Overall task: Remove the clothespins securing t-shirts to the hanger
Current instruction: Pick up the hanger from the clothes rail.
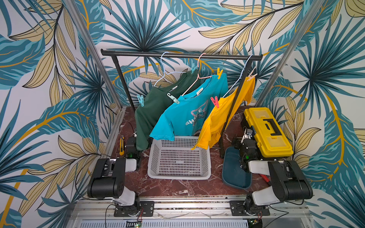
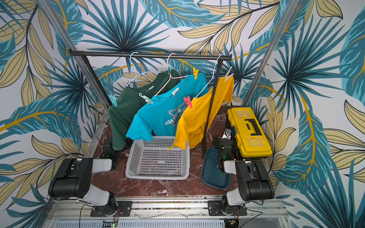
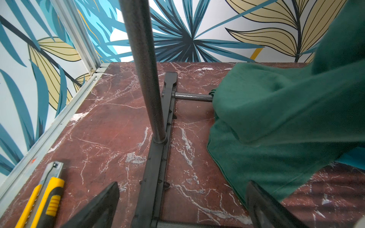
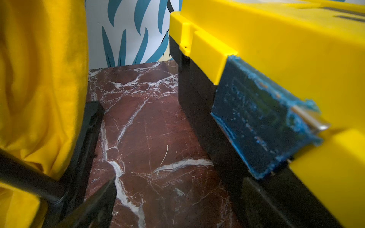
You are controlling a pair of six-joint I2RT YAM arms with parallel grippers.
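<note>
The left hand (image 3: pixel 183 183) and right hand (image 4: pixel 178 179) sit low by the counter (image 1: pixel 177 187), both spread wide and holding nothing. The clothespins (image 1: pixel 214 101) are well above both, clipped to the shoulders of the t-shirts (image 1: pixel 187 110) on the hangers (image 1: pixel 189 86). Each pin looks light, stiff and springy, best pinched at its flared tail to release; the soft cloth will likely swing and drag.

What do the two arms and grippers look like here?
The left arm and right arm have black joint housings, white links, thin black cables and a green light near the wrist. The left gripper and right gripper have black fingers.
</note>
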